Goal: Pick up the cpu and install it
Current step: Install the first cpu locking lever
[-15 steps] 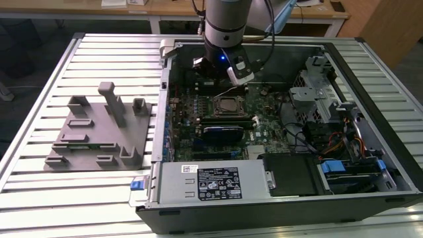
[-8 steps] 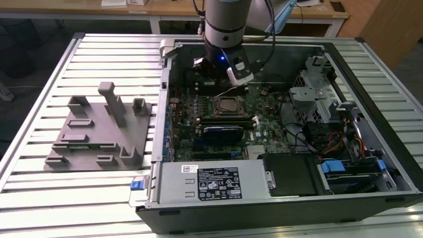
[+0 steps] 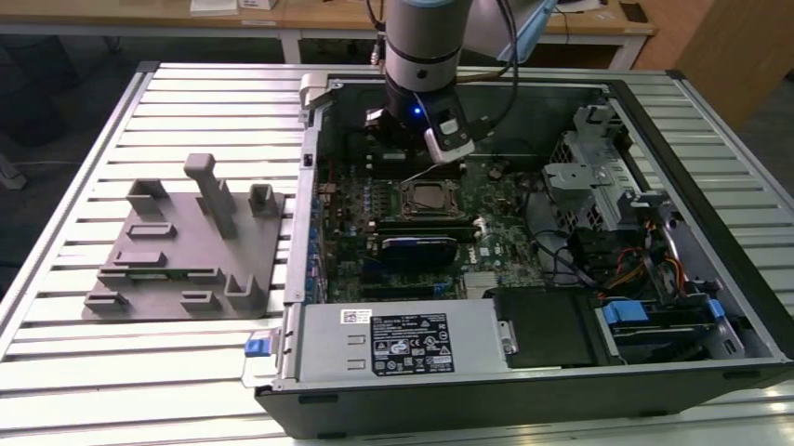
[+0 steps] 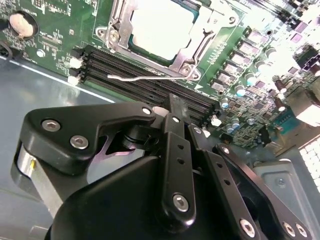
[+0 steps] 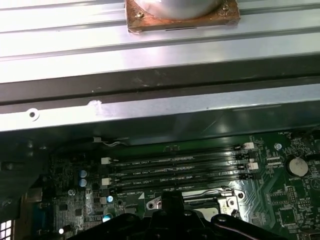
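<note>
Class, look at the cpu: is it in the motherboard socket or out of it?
In. In the second wrist view the cpu lies flat inside the socket's metal frame, its silver top showing.

Your cpu (image 3: 429, 196) lies flat in the motherboard socket, its pale silver top facing up in the second wrist view (image 4: 160, 24), metal frame around it, just beside the black memory slots.

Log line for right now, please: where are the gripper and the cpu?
gripper: over memory slots, beside socket | cpu: lying in motherboard socket, not in gripper | computer case: open
</note>
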